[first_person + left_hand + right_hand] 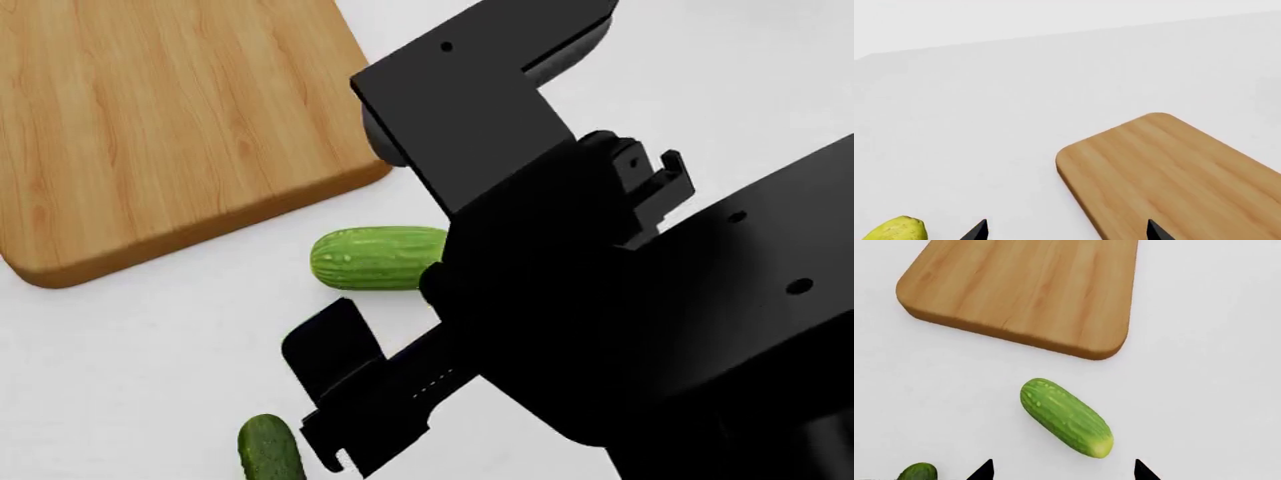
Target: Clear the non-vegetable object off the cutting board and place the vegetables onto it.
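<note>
Black right gripper (1062, 471) at the head view's lower centre, fingers apart, holding nothing. Dark green slim cucumber (270, 449) lies at the bottom edge; plump light-green ridged cucumber (378, 258) at mid-frame, just off the board. Light-brown wooden cutting board (160, 120) fills the upper left — bare. Left gripper (1066, 231) spread, empty — yellow-green speckled pear (895, 229) on the white table (987, 100) beside it, off the board.

We see a plain white table (1201, 390) carrying 4 things. The wooden cutting board (1027, 290) lies flat at the far left. Near it, just off its corner, rests the plump light-green cucumber (1066, 417); the dark-green cucumber (270, 450) lies nearer. The pear (895, 230) sits on the white surface, apart from the board.
</note>
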Controlling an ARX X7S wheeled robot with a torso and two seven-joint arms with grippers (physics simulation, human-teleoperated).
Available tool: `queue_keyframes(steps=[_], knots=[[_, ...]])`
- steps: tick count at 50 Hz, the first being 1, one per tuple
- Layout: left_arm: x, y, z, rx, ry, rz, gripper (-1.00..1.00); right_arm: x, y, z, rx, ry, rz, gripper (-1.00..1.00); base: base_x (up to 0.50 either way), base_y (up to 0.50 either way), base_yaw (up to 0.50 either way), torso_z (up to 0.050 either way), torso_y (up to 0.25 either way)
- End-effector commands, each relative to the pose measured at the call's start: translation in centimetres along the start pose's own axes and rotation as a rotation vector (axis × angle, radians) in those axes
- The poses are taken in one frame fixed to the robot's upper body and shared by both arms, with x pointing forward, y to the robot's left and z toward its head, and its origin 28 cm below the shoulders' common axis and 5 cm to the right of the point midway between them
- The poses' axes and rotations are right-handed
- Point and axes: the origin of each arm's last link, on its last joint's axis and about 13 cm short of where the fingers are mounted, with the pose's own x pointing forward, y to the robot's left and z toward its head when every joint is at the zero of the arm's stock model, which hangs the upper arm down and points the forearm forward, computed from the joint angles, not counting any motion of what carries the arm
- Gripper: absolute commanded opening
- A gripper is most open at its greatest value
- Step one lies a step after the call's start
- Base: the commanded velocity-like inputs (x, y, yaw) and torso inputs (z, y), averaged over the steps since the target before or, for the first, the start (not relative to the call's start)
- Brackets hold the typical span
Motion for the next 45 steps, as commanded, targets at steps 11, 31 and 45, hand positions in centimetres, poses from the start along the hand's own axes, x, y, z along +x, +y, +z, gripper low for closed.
queue_keyframes(steps=[11,31,45], knots=[[0.7,0.2,-0.2,-0.028,-0.019,-0.02,1.0,0.5,3.4,-1.4,0.127,0.012,0.088,1.0,0.0,0.0,0.0,0.0,-0.001],[0.6,0.3,-0.8,-0.028,-0.012,-0.013,1.0,2.3,5.6,-2.7,0.137,0.036,0.184,1.0,0.0,0.0,0.0,0.0,0.0],[0.4,0.3,-1.0,-0.033,-0.007,-0.019,1.0,3.4,6.7,-3.8,0.126,0.063,0.241,1.0,0.0,0.0,0.0,0.0,0.0]])
